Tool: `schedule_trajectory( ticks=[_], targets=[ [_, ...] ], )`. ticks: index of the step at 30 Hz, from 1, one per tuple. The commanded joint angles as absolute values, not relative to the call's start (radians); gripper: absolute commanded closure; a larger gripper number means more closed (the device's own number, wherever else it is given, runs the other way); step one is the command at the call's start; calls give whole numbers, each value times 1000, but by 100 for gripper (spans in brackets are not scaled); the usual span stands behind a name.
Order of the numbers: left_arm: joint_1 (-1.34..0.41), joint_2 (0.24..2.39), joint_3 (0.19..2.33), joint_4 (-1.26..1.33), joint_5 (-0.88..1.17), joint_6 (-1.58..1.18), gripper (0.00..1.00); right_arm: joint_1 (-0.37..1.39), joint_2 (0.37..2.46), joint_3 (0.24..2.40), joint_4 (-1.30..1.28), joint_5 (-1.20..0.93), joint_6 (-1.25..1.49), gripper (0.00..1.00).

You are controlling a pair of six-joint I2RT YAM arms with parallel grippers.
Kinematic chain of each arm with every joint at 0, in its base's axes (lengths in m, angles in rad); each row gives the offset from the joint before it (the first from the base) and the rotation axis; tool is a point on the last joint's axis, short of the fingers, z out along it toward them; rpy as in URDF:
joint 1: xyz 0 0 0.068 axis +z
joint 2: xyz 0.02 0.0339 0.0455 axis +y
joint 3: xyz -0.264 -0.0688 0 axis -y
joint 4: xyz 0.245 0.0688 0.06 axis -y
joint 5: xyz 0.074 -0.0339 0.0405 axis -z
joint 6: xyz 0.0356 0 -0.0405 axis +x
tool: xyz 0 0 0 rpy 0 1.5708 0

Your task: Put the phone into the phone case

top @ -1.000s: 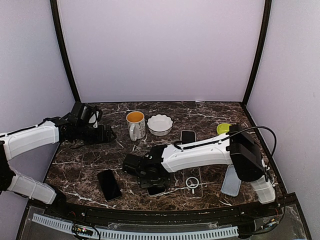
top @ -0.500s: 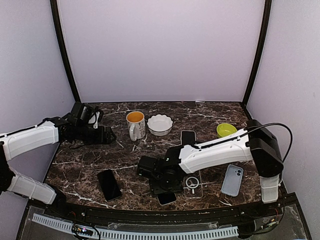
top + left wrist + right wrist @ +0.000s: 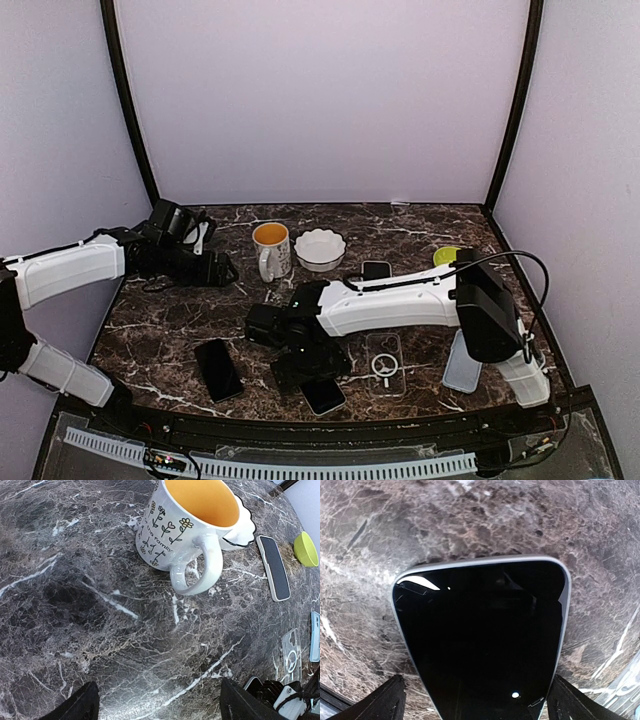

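Now the right gripper [image 3: 300, 366] stands with its jaws spread wide, having opened further a moment ago. The phone [image 3: 480, 635] lies flat on the table [image 3: 160, 330] between the fingers, unclamped. It has shifted towards the near edge and rests just beside the clear case [image 3: 383, 362], not in it. Judgement: insertion has not begun, and a fresh grasp is required. The left gripper [image 3: 157, 707] hovers with jaws apart near the mug [image 3: 192, 525], holding nothing.

Soft, even light fills the booth — shadows on the marble table [image 3: 160, 330] are faint. Both wrist views bulge at the edges, and the phone [image 3: 480, 640] screen carries small white glints.
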State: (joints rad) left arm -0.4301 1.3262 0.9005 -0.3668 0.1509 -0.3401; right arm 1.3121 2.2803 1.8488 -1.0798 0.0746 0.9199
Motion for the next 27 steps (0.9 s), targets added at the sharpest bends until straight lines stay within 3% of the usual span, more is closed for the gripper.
schedule_trajectory(
  ticks=[1,11,15,20,27],
  targets=[
    [-430,1295,881,-367,171,-324,15,1301,2294,1824,-1122,54,882,5],
    [-430,1272,868,-359,174,-321,15,1264,2310,1832,-1114,88,806,4],
    [-430,1266,867,-359,170,-319,15,1263,2335,1856,-1129,88,781,20],
    [-430,1266,867,-358,168,-318,15,1267,2319,1859,-1107,83,777,51],
    [-430,1267,867,-359,162,-316,15,1268,2199,1874,-1045,171,857,63]
  ],
)
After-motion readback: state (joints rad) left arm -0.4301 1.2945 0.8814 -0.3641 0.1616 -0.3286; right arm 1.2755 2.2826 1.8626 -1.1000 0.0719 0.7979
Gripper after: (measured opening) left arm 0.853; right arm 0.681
